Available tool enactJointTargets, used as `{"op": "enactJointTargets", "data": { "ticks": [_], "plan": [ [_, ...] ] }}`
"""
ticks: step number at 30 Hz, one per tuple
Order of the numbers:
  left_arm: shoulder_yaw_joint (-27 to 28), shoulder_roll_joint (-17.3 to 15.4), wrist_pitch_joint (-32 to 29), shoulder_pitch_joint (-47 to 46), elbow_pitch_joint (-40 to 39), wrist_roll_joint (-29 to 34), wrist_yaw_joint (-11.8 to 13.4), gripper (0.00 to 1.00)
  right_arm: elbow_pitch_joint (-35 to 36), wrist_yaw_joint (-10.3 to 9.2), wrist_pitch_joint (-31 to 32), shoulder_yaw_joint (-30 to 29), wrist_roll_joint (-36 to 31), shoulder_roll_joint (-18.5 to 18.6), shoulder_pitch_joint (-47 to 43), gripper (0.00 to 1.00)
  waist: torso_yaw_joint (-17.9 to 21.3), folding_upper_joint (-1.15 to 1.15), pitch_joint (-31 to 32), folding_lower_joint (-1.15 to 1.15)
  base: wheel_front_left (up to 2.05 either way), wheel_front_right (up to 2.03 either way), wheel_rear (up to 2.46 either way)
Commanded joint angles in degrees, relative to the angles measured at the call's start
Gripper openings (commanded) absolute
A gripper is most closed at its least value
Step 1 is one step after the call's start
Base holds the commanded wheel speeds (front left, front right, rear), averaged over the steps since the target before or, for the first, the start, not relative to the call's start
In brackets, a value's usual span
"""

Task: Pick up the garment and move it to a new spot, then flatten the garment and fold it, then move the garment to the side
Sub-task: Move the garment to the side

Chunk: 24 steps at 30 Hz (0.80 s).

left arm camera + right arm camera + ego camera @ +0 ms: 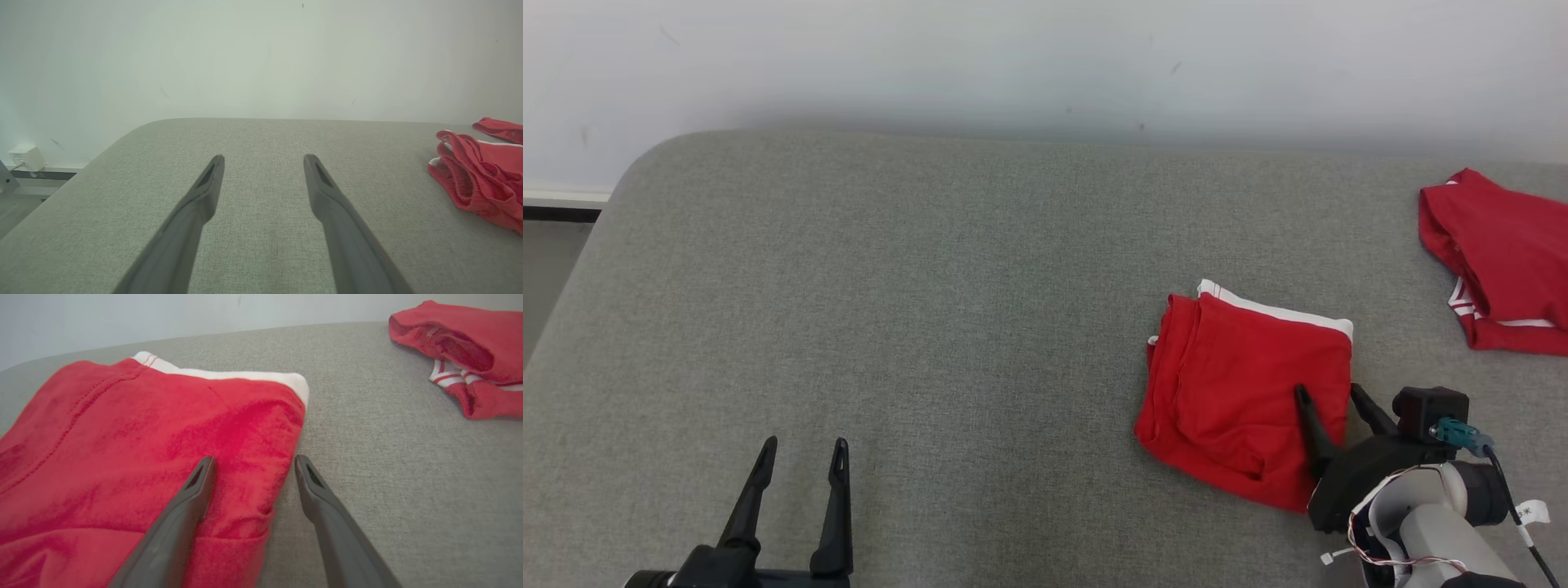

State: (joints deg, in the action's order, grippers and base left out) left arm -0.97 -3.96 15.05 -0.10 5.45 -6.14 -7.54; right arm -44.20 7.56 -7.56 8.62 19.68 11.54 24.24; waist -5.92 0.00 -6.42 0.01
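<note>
A folded red garment point(1241, 388) with a white band along its far edge lies on the grey padded table point(931, 310), right of centre. My right gripper point(1327, 392) is open at the garment's right edge: one finger rests over the red cloth, the other over bare table beside it. In the right wrist view the garment point(135, 457) spreads left of the open right gripper point(253, 463), with nothing pinched. My left gripper point(803, 447) is open at the lower left over bare table, far from the garment. The left wrist view shows that gripper point(263, 161) open and the garment point(478, 179) at the right.
A second red garment point(1503, 269) with white striped trim lies bunched at the table's far right edge, also seen in the right wrist view point(461, 347). A pale wall point(1045, 65) runs behind the table. The table's rounded left corner drops to the floor point(547, 269).
</note>
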Motion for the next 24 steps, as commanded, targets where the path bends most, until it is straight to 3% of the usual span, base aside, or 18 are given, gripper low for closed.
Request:
{"op": "enactJointTargets", "data": {
  "ticks": [1, 9, 10, 11, 12, 24],
  "plan": [
    [0.27, 0.15, 0.16, -0.69, 0.15, 0.02, 0.16, 1.0, -2.05, -0.19, 0.21, 0.08, 1.06, -0.82, 0.97, 1.0, -0.35, 0.0, -0.7, -0.01, 0.0, 0.0, 0.0],
    [0.54, 0.28, 0.16, -1.57, 0.27, 0.27, 0.16, 1.0, -9.87, -0.19, 0.77, 2.17, 4.7, -3.37, 2.07, 1.0, -0.34, 0.0, -1.56, -0.01, 0.0, 0.0, 0.0],
    [0.65, 0.3, 0.16, -1.67, 0.25, 0.27, 0.16, 1.0, -10.37, -0.19, 0.55, 2.47, 5.15, -3.6, 2.28, 0.77, -0.2, 0.0, -1.63, -0.01, 0.0, 0.0, 0.0],
    [0.77, 0.3, 0.16, -1.73, 0.17, 0.26, 0.16, 1.0, -10.72, -0.19, 0.31, 2.87, 5.41, -3.66, 2.53, 0.45, -0.02, 0.0, -1.74, -0.01, 0.0, 0.0, 0.0],
    [0.84, 0.33, 0.16, -1.77, 0.16, 0.29, 0.16, 1.0, -11.01, -0.19, 0.13, 3.3, 5.61, -3.55, 2.86, 0.0, 0.15, 0.0, -1.86, -0.01, 0.0, 0.0, 0.0],
    [-0.29, -0.12, 0.17, -4.68, -0.47, 0.12, 0.16, 1.0, -9.22, -0.2, 0.76, 12.15, 4.1, 4.26, 12.02, 0.0, 2.15, 0.0, -6.62, -0.01, 0.0, 0.0, 0.0]
  ]
}}
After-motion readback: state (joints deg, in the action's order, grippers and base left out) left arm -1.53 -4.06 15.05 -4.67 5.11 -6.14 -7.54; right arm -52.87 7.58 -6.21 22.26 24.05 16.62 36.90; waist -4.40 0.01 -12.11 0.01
